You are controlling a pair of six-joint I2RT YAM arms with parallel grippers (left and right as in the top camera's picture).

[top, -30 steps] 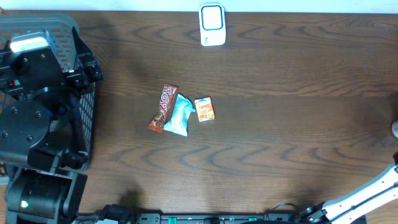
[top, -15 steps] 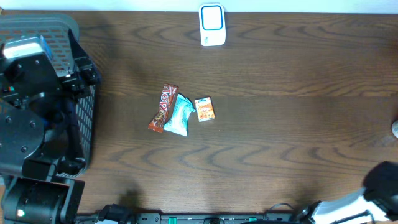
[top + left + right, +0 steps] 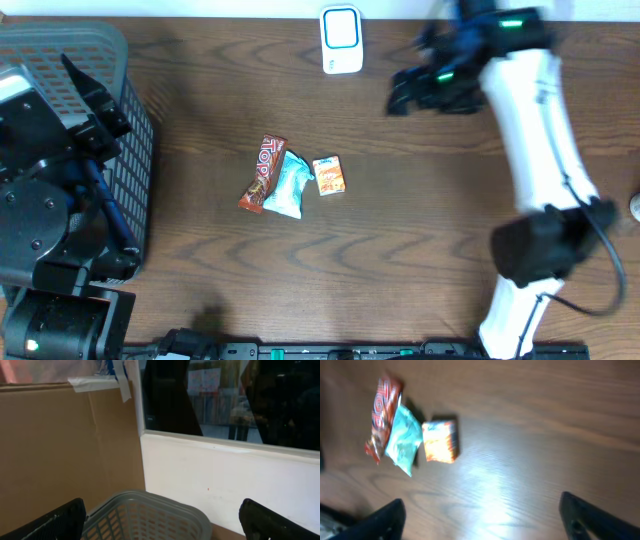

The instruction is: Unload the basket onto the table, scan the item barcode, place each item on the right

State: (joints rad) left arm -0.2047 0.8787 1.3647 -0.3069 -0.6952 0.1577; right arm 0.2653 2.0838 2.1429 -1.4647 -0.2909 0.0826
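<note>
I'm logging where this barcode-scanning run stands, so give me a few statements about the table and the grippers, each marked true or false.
1. A red bar, a teal packet and an orange box lie close together mid-table. True.
2. The right gripper grips the orange box. False: its jaws are open and empty, and the box lies on the table.
3. The white scanner stands at the table's far edge. True.
4. The teal packet lies apart from the other items. False: it sits between the red bar and the orange box, against the bar.
5. The left gripper is open above the grey basket. True.
</note>
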